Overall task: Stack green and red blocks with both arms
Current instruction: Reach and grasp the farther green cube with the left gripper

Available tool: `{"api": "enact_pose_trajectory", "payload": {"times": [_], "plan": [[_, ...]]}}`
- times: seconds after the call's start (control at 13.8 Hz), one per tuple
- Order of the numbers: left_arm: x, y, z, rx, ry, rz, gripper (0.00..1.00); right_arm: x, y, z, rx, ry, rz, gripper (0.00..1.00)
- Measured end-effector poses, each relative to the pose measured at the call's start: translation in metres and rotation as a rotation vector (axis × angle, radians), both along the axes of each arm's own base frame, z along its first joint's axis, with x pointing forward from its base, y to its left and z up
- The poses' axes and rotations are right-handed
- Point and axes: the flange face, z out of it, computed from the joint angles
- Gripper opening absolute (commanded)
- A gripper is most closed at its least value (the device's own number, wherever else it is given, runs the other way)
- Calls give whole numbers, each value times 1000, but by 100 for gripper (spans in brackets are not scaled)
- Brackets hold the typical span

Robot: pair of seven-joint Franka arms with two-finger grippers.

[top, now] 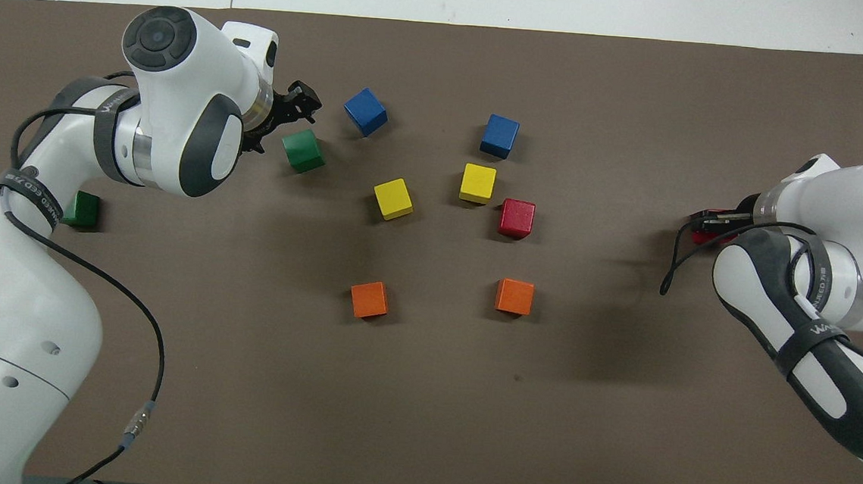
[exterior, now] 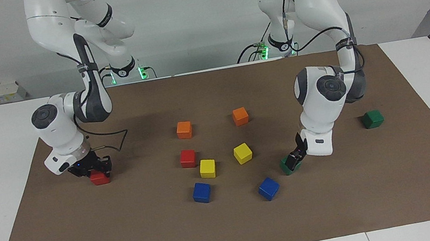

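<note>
Green and red blocks are spread over the brown mat (exterior: 232, 230). In the facing view, the left gripper (exterior: 293, 160) is open above the mat, just beside a green block (exterior: 288, 167) near the blue cube (exterior: 268, 188), its fingers not yet around the block. The block could be pushed into the blue cube. The right gripper (exterior: 95, 168) is clamped on a red block (exterior: 99, 178) at the right arm's end of the mat. The second red block (exterior: 188, 158) sits touching or just beside a yellow cube (exterior: 207, 168), so it could be knocked when stacked on.

In the overhead view, the left gripper (top: 288, 114) appears beside the green block (top: 303, 150) and may slip off its corner. The second green block (top: 83, 209) is half hidden under the left arm and could be swept by it
</note>
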Motion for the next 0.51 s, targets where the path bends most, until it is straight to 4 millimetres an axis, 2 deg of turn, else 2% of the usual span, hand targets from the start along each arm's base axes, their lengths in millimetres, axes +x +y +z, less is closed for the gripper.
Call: {"api": "enact_pose_trajectory", "payload": {"times": [0.07, 0.14, 0.51], "plan": [[0, -1, -2, -1, -2, 1, 100, 0, 0, 0, 0, -2, 0, 50], [1, -2, -5, -1, -1, 2, 100, 1, 0, 0, -1, -6, 3, 98], [-1, -12, -26, 18, 14, -21, 100, 1, 3, 2, -4, 9, 56, 100]]}}
